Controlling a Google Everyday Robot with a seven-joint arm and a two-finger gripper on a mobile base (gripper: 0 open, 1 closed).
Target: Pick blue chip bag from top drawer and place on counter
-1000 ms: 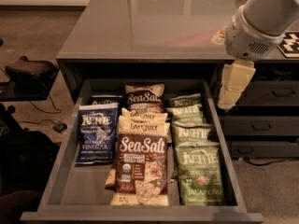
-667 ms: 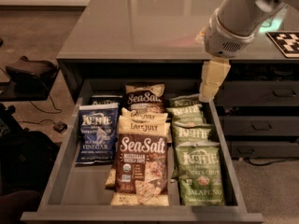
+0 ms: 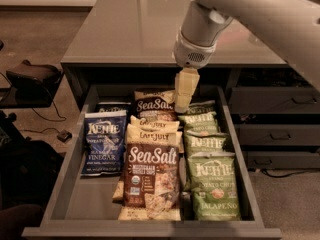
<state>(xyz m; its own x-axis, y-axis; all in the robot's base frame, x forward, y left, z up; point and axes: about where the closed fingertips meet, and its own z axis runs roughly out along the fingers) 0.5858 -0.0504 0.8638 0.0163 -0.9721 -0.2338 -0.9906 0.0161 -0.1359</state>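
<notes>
1. Dark-blue and crinkly, the blue chip bag (image 3: 105, 141) looked light, soft and puffed with air. Its film was probably slick, and the chips inside would likely crush under a hard squeeze.
2. Because it stood upright, the surest hold was probably a gentle pinch on the puffed middle or along the sealed upper edge. The sides offered little to grip.
3. It stood upright in the left row of the top drawer (image 3: 64, 184), about midway between the drawer's front and back. Its white VINEGAR lettering faced the drawer's front.
4. A second blue bag (image 3: 112, 105) showed behind it, nearer the drawer's back wall. Sea Salt bags (image 3: 150, 176) filled the drawer's middle row and green JALAPENO bags (image 3: 212, 191) its right row.
5. The end effector (image 3: 184, 91) hung over the drawer's back part, above the line where the middle and right rows met. It sat just above the level of the edge of the desk (image 3: 135, 29) that overhung the drawer's back. Whether it was spread or pressed together could not be told, and no bag was seen in it.
6. The bag therefore lay well apart from the end effector: toward the drawer's left wall, nearer the drawer's front, and lower. Reaching it would probably mean crossing the drawer's middle row and then descending.
</notes>
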